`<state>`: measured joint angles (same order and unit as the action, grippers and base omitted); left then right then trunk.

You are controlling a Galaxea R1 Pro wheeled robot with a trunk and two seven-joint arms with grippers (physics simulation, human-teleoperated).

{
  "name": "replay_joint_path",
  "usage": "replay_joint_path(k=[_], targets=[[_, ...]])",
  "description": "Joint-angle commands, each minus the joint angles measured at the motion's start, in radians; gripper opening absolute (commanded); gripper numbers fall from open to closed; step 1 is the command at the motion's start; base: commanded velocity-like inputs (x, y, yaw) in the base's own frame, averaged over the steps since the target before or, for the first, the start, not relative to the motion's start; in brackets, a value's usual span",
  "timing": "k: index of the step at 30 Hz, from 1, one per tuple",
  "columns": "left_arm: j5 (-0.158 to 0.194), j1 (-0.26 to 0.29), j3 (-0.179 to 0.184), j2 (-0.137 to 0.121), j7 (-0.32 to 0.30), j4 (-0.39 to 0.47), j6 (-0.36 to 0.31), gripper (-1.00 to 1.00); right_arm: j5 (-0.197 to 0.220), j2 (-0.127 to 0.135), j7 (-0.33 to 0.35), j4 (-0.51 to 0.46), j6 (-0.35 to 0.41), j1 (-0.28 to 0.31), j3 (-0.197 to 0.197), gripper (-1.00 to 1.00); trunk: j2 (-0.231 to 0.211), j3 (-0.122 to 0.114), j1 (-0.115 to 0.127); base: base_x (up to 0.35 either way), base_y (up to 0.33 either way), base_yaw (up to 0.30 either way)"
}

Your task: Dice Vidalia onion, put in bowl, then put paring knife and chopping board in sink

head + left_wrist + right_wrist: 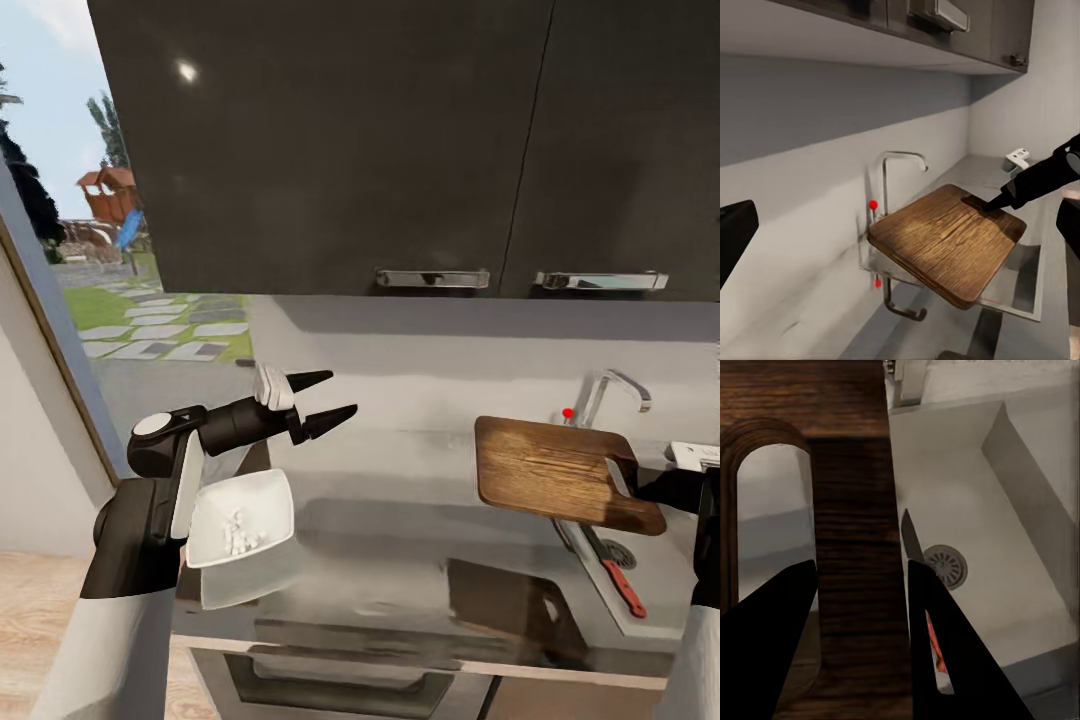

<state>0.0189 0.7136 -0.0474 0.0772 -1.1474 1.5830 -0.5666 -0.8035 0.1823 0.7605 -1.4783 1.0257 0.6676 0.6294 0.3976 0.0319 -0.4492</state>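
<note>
Dark cabinets (320, 140) hang over a glossy grey counter (400, 560) with the sink (650, 600) set into its right end. At that end the right end effector (859, 615) is clamped on the board (560, 470) by its slot-handle end, one finger through the slot, holding it lifted and tilted partly over the basin, probably so it can be lowered in. Beneath, the knife (622, 585) already lies in the sink beside the drain (945, 564). Over the counter's left end the left end effector (320, 398) hovers with its fingers spread and nothing between them, above the bowl (240, 520) of white onion dice (237, 535), seemingly kept clear of the work.
</note>
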Motion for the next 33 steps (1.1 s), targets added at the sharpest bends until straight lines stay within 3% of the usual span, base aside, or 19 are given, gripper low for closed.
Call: replay_joint_path(k=[1, 5, 9, 17, 33], targets=[[0.002, 0.001, -0.002, 0.001, -0.004, 0.000, -0.010, 1.00, -0.009, -0.003, 0.010, 0.000, 0.002, 0.001, -0.020, -1.00, 0.002, 0.002, -0.001, 0.071, -0.284, -0.001], [0.002, 0.001, -0.002, 0.001, -0.004, 0.000, -0.010, 1.00, -0.010, -0.006, 0.008, 0.000, 0.002, 0.001, -0.086, -1.00, 0.002, 0.002, -0.001, 0.076, -0.293, 0.000], [0.002, 0.001, -0.002, 0.001, -0.004, 0.000, -0.010, 1.00, -0.011, -0.007, 0.005, 0.000, 0.007, 0.000, -0.105, -1.00, 0.002, 0.002, -0.001, 0.078, -0.298, 0.000], [0.002, 0.001, -0.002, 0.001, -0.004, 0.000, -0.009, 1.00, -0.011, -0.007, 0.005, 0.000, 0.008, 0.000, -0.108, -1.00, 0.002, 0.002, -0.001, 0.046, -0.285, 0.000], [0.002, 0.001, -0.002, 0.001, -0.004, 0.000, -0.009, 1.00, -0.011, -0.007, 0.005, 0.000, 0.008, 0.001, -0.110, -1.00, 0.002, 0.002, -0.001, -0.035, -0.011, 0.000]])
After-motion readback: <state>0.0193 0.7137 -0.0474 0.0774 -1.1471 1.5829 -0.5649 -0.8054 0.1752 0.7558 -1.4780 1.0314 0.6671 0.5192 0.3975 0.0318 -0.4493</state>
